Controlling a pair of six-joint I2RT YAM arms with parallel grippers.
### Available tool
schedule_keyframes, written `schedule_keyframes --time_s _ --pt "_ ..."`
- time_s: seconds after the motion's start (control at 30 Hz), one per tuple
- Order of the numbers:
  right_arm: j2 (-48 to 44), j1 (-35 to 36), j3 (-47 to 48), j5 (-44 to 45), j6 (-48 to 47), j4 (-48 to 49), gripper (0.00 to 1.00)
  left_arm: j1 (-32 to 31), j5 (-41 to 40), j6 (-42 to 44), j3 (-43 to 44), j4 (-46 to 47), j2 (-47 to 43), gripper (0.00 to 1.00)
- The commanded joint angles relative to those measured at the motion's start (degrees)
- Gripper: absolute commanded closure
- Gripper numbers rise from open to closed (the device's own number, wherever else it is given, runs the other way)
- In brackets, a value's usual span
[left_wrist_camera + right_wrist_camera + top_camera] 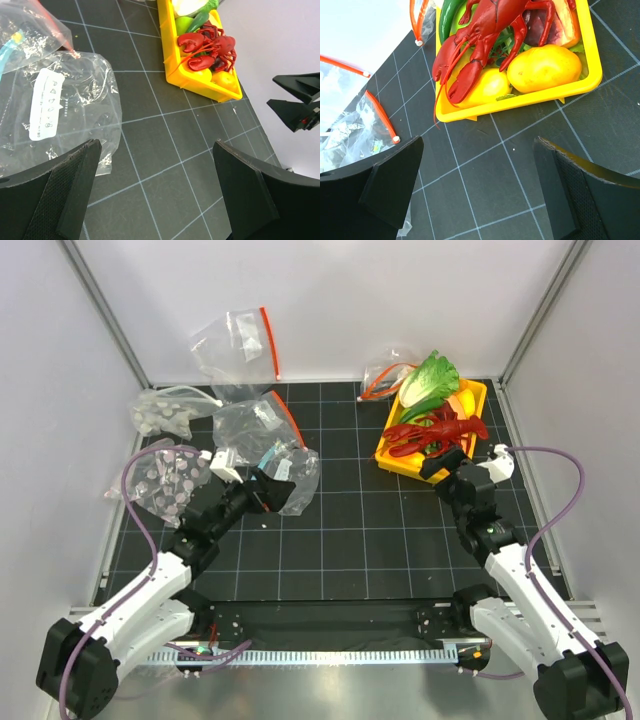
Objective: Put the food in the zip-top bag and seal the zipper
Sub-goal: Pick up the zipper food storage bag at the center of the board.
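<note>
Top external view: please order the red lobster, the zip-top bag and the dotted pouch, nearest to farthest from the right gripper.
1. Red lobster, in the yellow tray, beside the right gripper.
2. Zip-top bag, centre-left.
3. Dotted pouch, far left.

Lab: alu-frame cell (100, 305) w/ grid mat (340, 540)
</note>
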Motion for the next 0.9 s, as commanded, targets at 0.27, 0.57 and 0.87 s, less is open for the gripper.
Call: schedule_keyframes --time_s 0.27,0.57,0.87 --pt "-1.57 0.18 -1.18 1.85 -0.23 3.61 0.0 -0.16 2.87 2.47 3.17 2.51 2.11 0.0" --pt "-3.59 0.18 -1.62 -2.18 -5.23 5.79 0.01 -0.16 2.79 3.0 3.43 3.3 3.42 0.0" --pt "0.97 0.27 4.0 -1.83 -6.47 4.13 0.04 -0.69 3.58 2.56 4.31 3.65 4.4 0.0"
